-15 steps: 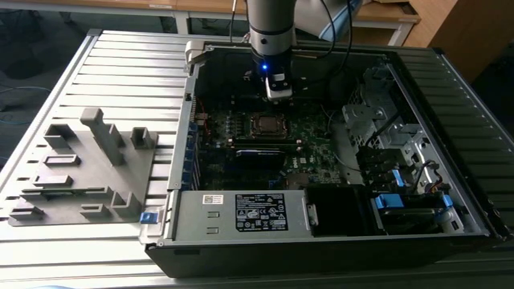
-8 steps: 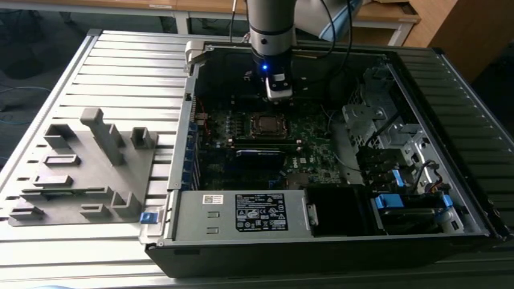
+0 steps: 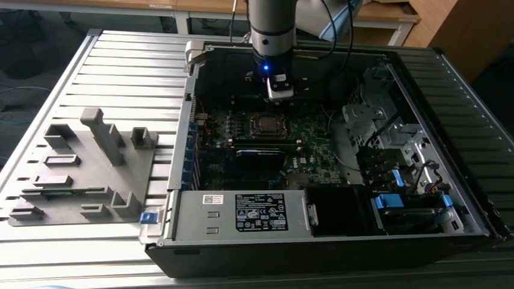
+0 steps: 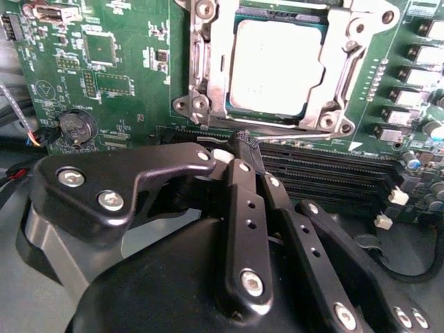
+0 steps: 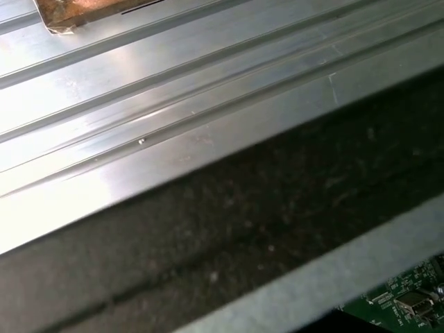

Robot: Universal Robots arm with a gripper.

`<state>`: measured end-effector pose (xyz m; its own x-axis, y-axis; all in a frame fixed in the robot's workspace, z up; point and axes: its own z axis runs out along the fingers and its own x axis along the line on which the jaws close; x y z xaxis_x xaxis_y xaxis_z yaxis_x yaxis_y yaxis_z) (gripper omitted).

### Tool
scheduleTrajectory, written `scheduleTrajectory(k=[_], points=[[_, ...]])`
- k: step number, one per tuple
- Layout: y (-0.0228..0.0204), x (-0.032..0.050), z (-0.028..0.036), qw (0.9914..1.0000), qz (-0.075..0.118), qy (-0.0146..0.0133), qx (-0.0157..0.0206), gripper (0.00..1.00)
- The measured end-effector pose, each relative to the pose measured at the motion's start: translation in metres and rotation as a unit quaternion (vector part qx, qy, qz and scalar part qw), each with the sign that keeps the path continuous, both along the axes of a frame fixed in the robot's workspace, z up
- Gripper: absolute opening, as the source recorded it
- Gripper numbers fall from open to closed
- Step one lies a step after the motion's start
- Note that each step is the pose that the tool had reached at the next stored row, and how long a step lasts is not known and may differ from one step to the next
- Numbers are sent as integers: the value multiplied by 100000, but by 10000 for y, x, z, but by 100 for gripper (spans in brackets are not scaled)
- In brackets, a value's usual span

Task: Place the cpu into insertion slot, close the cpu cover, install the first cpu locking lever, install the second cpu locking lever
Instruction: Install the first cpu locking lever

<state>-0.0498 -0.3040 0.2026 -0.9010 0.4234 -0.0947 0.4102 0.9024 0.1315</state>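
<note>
Green motherboard point(image 4: 132, 66); dull silver square cpu point(image 4: 274, 66) framed by shiny cpu cover point(image 4: 210, 83); black pincer point(image 4: 244, 148) pressed together.

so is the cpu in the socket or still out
In. In the second wrist view the cpu lies flat on the motherboard, its silver top showing through the window of the cpu cover.

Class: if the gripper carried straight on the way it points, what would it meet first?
Likely the near edge of the metal cover around the chip, just past the memory slots; depth is unclear.
</note>
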Motion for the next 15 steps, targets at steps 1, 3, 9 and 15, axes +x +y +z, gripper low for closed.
scheduleTrajectory(k=[1, 3, 9, 15], points=[[0, 0, -5, 100000, -3, -162, -6, 11], [0, 0, -15, 99999, 3, -518, -12, 11], [6, 0, -22, 99996, -98, -827, -140, 11], [29, -5, -21, 99994, -694, -827, -217, 11]])
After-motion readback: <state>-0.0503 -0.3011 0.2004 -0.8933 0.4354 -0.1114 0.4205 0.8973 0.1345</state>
